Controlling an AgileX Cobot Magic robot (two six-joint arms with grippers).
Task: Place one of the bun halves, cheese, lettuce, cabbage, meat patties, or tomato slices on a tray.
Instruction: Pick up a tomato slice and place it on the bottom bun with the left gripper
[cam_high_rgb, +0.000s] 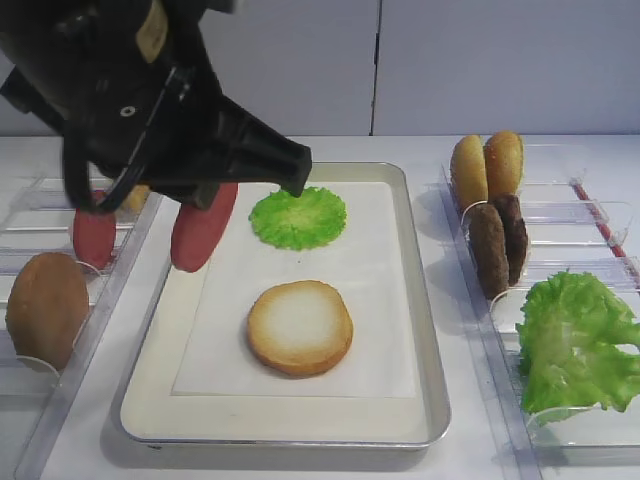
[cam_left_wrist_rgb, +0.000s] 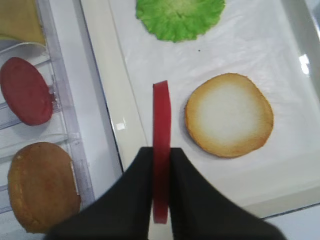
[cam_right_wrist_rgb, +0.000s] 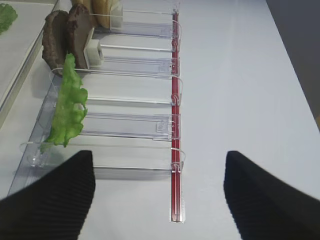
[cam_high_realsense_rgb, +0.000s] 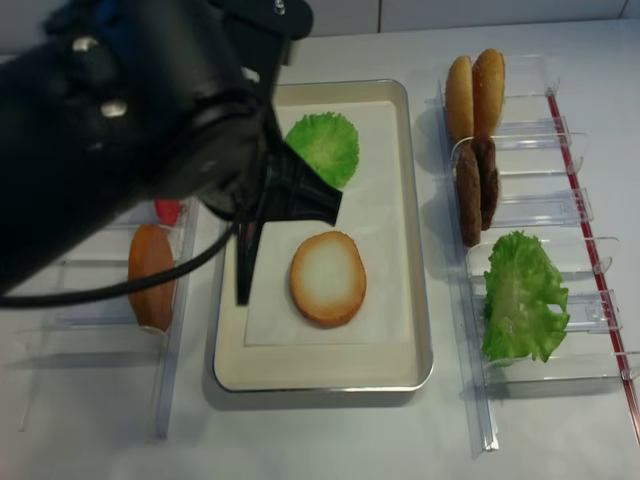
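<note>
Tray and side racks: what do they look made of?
The tray: looks like metal, with a silver rim that catches a dull sheen; the inside is cream and matte, and a white sheet, probably paper, lines it. The racks: clear hard plastic, see-through with bright edge glints, and a red strip along one side. Neither can be confirmed by look alone.

Centred on the worktop (cam_high_rgb: 300, 462): large shallow silver metal tray (cam_high_rgb: 425, 330), with round pale-faced bun half (cam_high_rgb: 300, 327) near the front and flat green lettuce round (cam_high_rgb: 297, 217) behind it. Left of tray: clear plastic rack (cam_high_rgb: 60, 400) with red tomato slice (cam_high_rgb: 93, 236) and golden-brown bun (cam_high_rgb: 45, 308). Right of tray: another clear rack (cam_high_rgb: 590, 215), holding two upright golden buns (cam_high_rgb: 486, 165) at the back, dark brown meat patties (cam_high_rgb: 498, 243) in the middle, leafy green lettuce (cam_high_rgb: 575, 340) in front.
</note>
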